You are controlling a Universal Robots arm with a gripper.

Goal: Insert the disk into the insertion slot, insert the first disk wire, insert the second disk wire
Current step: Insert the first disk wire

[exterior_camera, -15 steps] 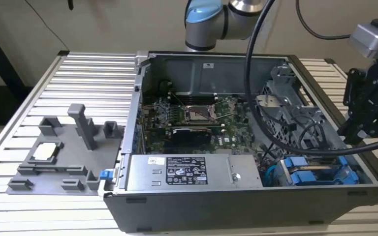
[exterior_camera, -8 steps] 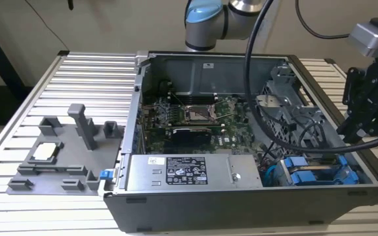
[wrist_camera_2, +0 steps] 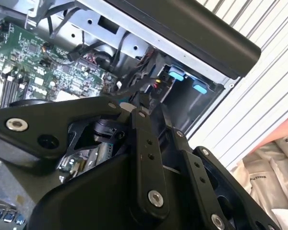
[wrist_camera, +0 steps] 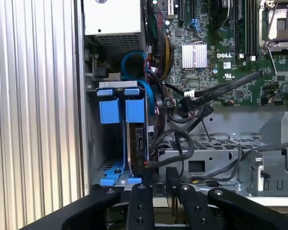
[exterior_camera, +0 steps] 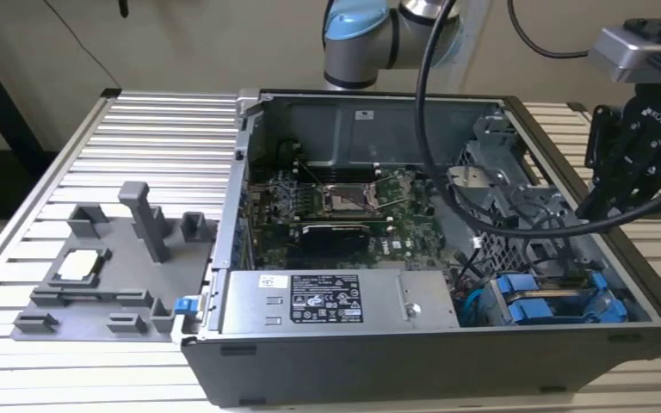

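Note:
Two blue carriers, only one holding a drive, stand side by side in the grey drive cage at the case's front corner, on the exterior view's right (exterior_camera: pixel 549 301). In the first wrist view their blue tabs (wrist_camera: pixel 117 110) sit at the mouth of the insertion slot (wrist_camera: pixel 93 143), and the disk (wrist_camera: pixel 137 143) shows one dark edge below them. A loose black wire with a connector (wrist_camera: pixel 189 103) lies over the motherboard's edge. My gripper (exterior_camera: pixel 606 202) hangs above the case's right wall, apart from the drive. Its fingers (wrist_camera: pixel 163 184) (wrist_camera_2: pixel 140 103) stand close together with nothing seen between them.
The black case holds a green motherboard (exterior_camera: pixel 342 206), a labelled power supply (exterior_camera: pixel 319 301) and a perforated grey cage (exterior_camera: pixel 515 215). A grey fixture (exterior_camera: pixel 101 267) sits on the ribbed table (exterior_camera: pixel 135 120) at the exterior view's left. The arm's own black cable (exterior_camera: pixel 503 228) droops over the case.

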